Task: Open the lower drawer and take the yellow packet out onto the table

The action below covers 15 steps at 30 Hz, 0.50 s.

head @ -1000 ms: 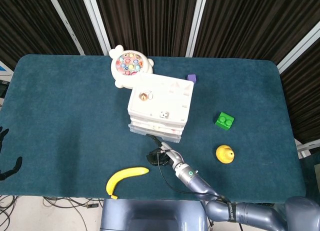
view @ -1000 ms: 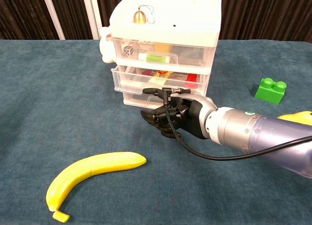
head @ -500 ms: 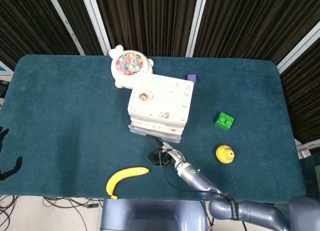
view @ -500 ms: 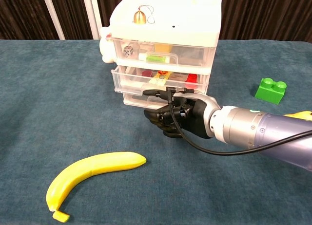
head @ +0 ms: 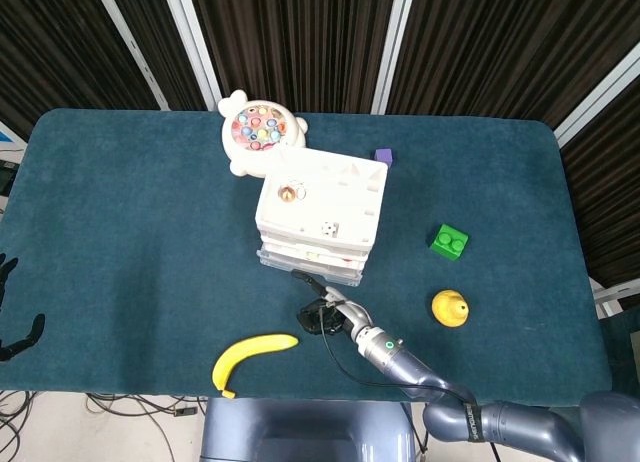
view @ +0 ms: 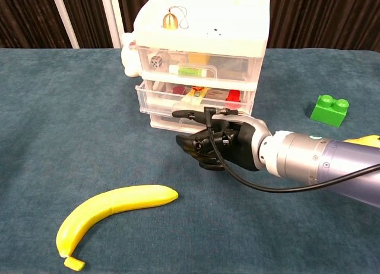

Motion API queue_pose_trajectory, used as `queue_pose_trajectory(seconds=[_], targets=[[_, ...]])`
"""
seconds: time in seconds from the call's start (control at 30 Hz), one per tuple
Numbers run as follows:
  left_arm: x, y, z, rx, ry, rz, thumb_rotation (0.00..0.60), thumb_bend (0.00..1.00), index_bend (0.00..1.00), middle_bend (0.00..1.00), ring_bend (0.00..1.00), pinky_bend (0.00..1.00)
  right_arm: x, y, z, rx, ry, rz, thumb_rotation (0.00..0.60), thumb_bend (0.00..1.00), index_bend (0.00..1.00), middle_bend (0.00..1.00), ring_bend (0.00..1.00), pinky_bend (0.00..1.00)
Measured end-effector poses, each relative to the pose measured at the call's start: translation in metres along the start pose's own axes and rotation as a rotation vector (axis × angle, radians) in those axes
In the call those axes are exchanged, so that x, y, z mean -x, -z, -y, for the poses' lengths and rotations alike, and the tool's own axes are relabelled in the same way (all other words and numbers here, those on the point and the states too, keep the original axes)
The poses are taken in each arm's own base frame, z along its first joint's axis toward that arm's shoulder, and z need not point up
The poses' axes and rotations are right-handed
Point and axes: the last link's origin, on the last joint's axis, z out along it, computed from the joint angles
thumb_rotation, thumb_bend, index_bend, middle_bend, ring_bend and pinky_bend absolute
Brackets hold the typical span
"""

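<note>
A white drawer unit [head: 320, 207] [view: 202, 48] with clear drawers stands mid-table. Its middle drawer [view: 196, 99] sticks out slightly and shows a yellowish packet [view: 193, 95] beside red items. The lower drawer [view: 161, 121] looks closed, mostly hidden behind my right hand [view: 217, 146] [head: 322, 315]. That hand hovers over the table right in front of it, fingers curled in, one finger [view: 185, 114] stretched out to the drawer's top edge; contact is unclear. Only dark spread fingers of my left hand [head: 28, 332] show, off the table's left edge, holding nothing.
A banana [view: 113, 212] [head: 250, 354] lies front left of the right hand. To the right are a green brick [view: 329, 110] [head: 449, 242] and a yellow duck [head: 449, 308]. A fishing toy [head: 262, 130] and a purple cube [head: 383, 155] lie behind the unit.
My right hand has shifted slightly right, its outstretched finger now at the lower drawer's top edge. The yellowish packet in the middle drawer looks more tilted.
</note>
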Motion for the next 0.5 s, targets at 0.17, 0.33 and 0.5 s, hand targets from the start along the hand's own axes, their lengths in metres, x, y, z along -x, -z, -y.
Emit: queue_pose_trajectory(seconds=[0.17, 0.33, 0.5], targets=[[0.0, 0.0, 0.0, -0.001, 0.001, 0.0, 0.6, 0.36, 0.04, 0.0, 0.0, 0.0, 0.003, 0.005, 0.002, -0.009, 0.015, 0.016, 0.6, 0.55, 0.0, 0.81, 0.88, 0.93], [0.0, 0.0, 0.0, 0.001, 0.002, 0.001, 0.6, 0.36, 0.05, 0.0, 0.0, 0.0, 0.001, 0.012, 0.009, -0.029, 0.057, 0.013, 0.6, 0.55, 0.0, 0.82, 0.89, 0.93], [0.0, 0.0, 0.0, 0.003, 0.003, 0.002, 0.6, 0.36, 0.04, 0.0, 0.0, 0.0, -0.004, 0.02, 0.018, -0.041, 0.142, 0.002, 0.6, 0.55, 0.0, 0.83, 0.89, 0.94]])
